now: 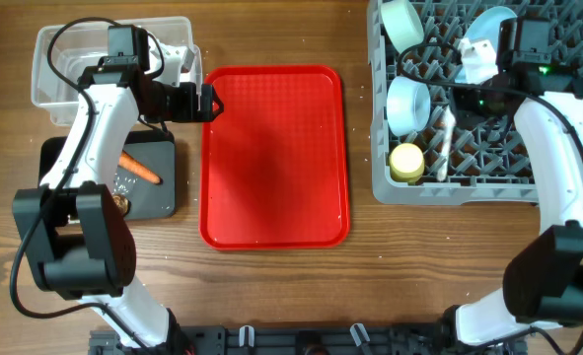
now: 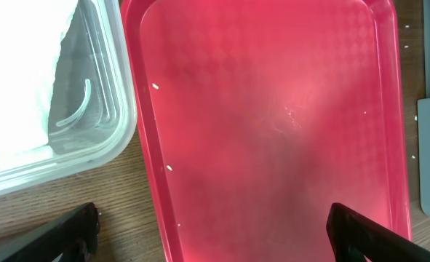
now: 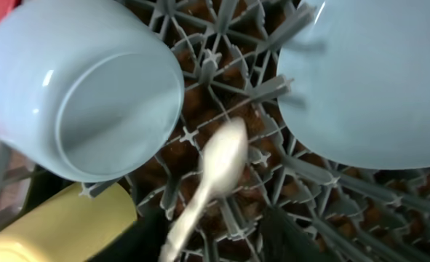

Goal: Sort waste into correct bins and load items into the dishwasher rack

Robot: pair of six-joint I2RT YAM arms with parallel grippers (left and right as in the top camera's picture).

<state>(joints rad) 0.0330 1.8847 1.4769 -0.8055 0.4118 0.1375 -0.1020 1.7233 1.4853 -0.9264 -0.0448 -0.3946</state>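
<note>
Rice grains (image 2: 155, 86), two white specks on the flat red serving tray (image 2: 273, 109), show only in the left wrist view. There the left gripper (image 2: 211, 218) hangs wide open beside the clear rectangular plastic tub (image 2: 113, 109), which holds one crumpled white paper napkin (image 2: 18, 73).

Overhead alone shows the shallow black rectangular tray (image 1: 163, 192) bearing one orange carrot (image 1: 138, 170). It also shows the grey plastic dishwasher rack (image 1: 488, 182) carrying one teal bowl (image 1: 401, 22), one light blue bowl (image 1: 407, 104), one light blue round plate (image 1: 493, 30), one small yellow cup (image 1: 406, 161) and one white plastic spoon (image 1: 443, 143).

The right gripper (image 3: 211, 236) straddles the spoon's handle; whether it grips is unclear.
</note>
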